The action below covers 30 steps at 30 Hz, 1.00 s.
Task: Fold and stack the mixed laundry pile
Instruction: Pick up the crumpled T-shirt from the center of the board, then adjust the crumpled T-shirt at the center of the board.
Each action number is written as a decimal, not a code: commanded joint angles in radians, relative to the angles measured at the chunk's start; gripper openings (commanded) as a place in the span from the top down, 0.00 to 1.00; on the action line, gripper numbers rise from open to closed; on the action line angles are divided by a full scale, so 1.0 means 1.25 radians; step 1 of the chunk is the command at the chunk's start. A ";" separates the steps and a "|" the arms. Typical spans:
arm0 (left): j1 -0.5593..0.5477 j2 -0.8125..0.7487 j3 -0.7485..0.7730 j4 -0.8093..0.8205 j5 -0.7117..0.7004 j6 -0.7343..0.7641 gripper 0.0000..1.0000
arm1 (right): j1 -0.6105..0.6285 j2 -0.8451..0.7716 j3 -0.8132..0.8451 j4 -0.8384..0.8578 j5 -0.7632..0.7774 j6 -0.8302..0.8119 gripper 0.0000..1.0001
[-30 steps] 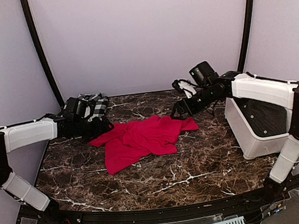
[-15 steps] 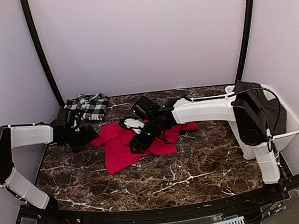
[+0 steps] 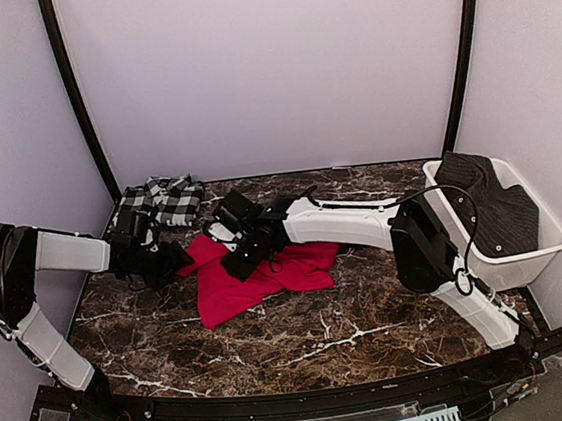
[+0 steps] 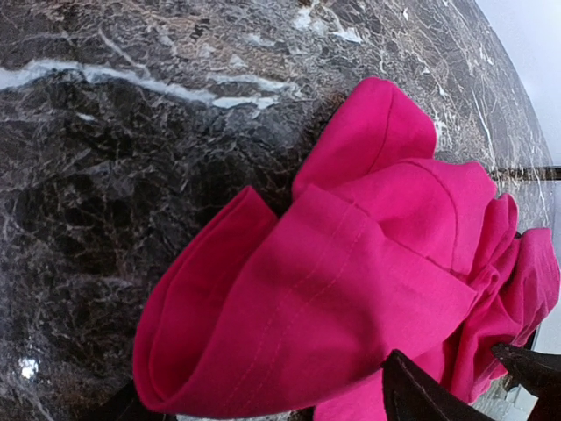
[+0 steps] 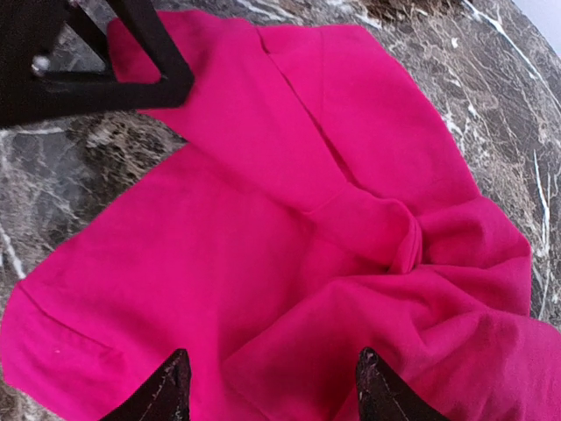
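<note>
The plain red garment [image 3: 262,273] lies crumpled at the table's middle left. The black-and-white checked garment [image 3: 164,198] lies at the back left corner, apart from both grippers. My left gripper [image 3: 171,260] sits low at the red garment's left corner. In the left wrist view a thick fold of the red garment [image 4: 307,298] lies between the open left gripper's [image 4: 263,390] fingers. My right gripper [image 3: 231,254] reaches across over the red garment's upper left part. In the right wrist view the right gripper [image 5: 272,373] is open just above the red garment [image 5: 289,228], holding nothing.
A white plastic bin [image 3: 538,244] stands at the right edge with a dark grey cloth [image 3: 491,198] in it. The right arm [image 3: 343,222] stretches across the back half of the dark marble table [image 3: 372,311]. The left gripper's frame [image 5: 96,61] shows close ahead in the right wrist view.
The right arm has swung from beside the bin leftward over the red garment. The left gripper has moved left and slightly forward at the red garment's left corner. Both jaws have narrowed.
</note>
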 commanded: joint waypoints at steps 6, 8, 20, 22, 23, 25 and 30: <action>0.003 0.043 0.003 0.068 0.030 -0.012 0.43 | -0.001 0.004 0.005 -0.053 0.175 0.006 0.72; 0.003 0.035 0.001 0.081 0.028 -0.015 0.63 | -0.001 -0.036 -0.019 -0.052 0.184 0.003 0.80; 0.004 -0.152 0.133 -0.010 0.016 0.050 1.00 | -0.100 -0.461 -0.283 0.052 0.168 -0.046 1.00; 0.004 -0.195 0.171 -0.038 0.019 0.072 1.00 | -0.125 -0.529 -0.315 0.067 0.170 -0.059 1.00; 0.004 -0.221 0.201 -0.058 0.015 0.082 1.00 | -0.137 -0.561 -0.329 0.077 0.170 -0.072 1.00; 0.004 -0.258 0.250 -0.092 0.002 0.110 1.00 | -0.160 -0.623 -0.349 0.095 0.183 -0.093 1.00; 0.004 -0.309 0.383 -0.160 0.014 0.171 1.00 | -0.222 -0.751 -0.343 0.127 0.158 -0.138 1.00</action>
